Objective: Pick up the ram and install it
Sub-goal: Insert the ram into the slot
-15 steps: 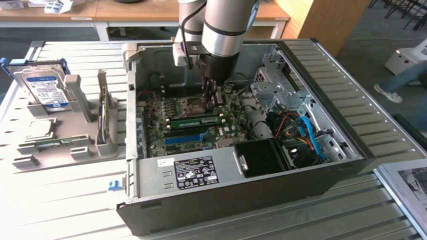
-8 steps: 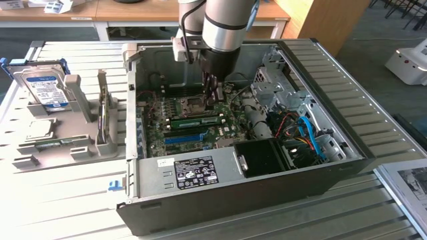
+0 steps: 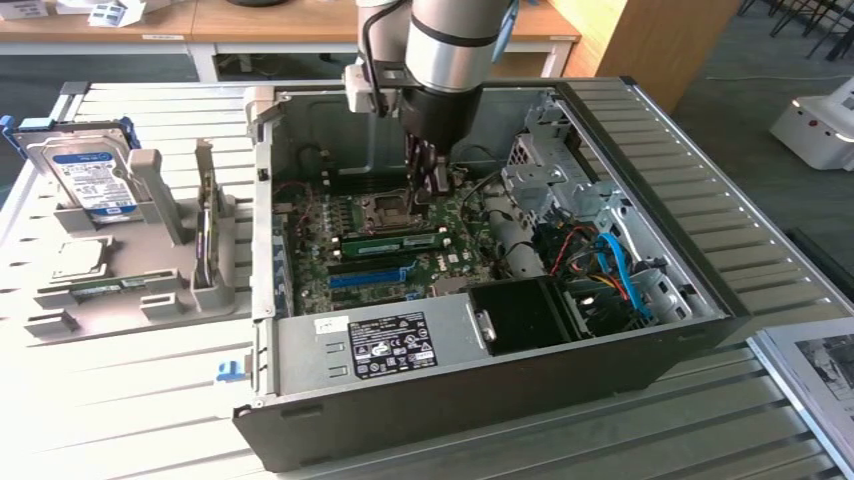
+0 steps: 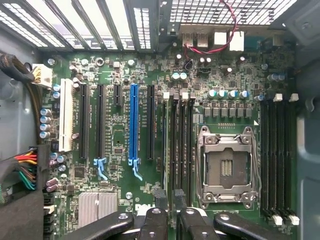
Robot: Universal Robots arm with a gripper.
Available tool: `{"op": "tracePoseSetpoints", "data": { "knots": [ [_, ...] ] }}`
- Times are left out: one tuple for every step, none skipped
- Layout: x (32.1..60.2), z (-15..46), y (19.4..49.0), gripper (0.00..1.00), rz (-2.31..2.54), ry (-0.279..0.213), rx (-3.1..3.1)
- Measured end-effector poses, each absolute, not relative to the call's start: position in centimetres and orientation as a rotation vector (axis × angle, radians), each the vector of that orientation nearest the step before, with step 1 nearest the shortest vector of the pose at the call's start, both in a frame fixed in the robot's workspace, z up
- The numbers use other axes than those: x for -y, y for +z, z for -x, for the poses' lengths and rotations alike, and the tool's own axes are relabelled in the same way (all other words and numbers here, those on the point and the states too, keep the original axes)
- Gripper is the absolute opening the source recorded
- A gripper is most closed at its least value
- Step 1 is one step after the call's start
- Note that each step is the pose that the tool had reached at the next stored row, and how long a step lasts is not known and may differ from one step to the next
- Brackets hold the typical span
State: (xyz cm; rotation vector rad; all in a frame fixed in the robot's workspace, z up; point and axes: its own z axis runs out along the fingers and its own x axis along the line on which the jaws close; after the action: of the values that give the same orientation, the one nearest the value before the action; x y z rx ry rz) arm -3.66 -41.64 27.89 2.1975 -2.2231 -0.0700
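The ram point(image 3: 394, 242) is a narrow green stick with a white label. It stands in a slot on the motherboard point(image 3: 340, 225) inside the open computer case, between the CPU socket point(image 3: 387, 208) and the blue slot point(image 3: 367, 276). In the wrist view the ram point(image 4: 167, 145) appears edge-on in the slot farthest from the CPU socket point(image 4: 227, 167). My gripper point(image 3: 424, 185) hangs inside the case, above the board and apart from the stick. Its two dark fingertips point(image 4: 161, 200) are close together near the end of the row of memory slots, and my gripper point(image 4: 170, 201) is open with nothing between them.
The case walls point(image 3: 667, 200) close in on all sides. A power supply point(image 3: 387, 345) and a cable bundle point(image 3: 607, 265) sit near the front. On the exterior view's left, a grey stand point(image 3: 134, 300) holds a hard drive point(image 3: 87, 180) and an upright green card point(image 3: 204, 225).
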Motion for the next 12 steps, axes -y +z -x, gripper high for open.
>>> {"op": "tracePoseSetpoints", "data": {
  "knots": [
    [41.6,3.7,28.0,0.19,-2.198,-0.070,2.223],
    [41.6,3.7,28.1,0.19,-2.198,-0.070,2.223],
    [41.6,3.7,28.2,0.19,-2.198,-0.070,2.223],
    [41.6,3.7,28.3,0.19,-2.197,-0.070,2.223],
    [41.6,3.7,28.4,0.19,-2.197,-0.070,2.223],
    [41.6,3.7,28.6,0.19,-2.197,-0.070,2.223],
    [41.6,3.7,28.7,0.19,-2.197,-0.070,2.223],
    [41.6,3.7,28.8,0.19,-2.197,-0.070,2.223],
    [41.6,3.7,28.9,0.19,-2.197,-0.070,2.223],
    [41.6,3.7,29.1,0.19,-2.198,-0.070,2.223],
    [41.6,3.7,29.2,0.19,-2.197,-0.070,2.223],
    [41.6,3.7,29.3,0.19,-2.197,-0.070,2.223]
  ]
}}
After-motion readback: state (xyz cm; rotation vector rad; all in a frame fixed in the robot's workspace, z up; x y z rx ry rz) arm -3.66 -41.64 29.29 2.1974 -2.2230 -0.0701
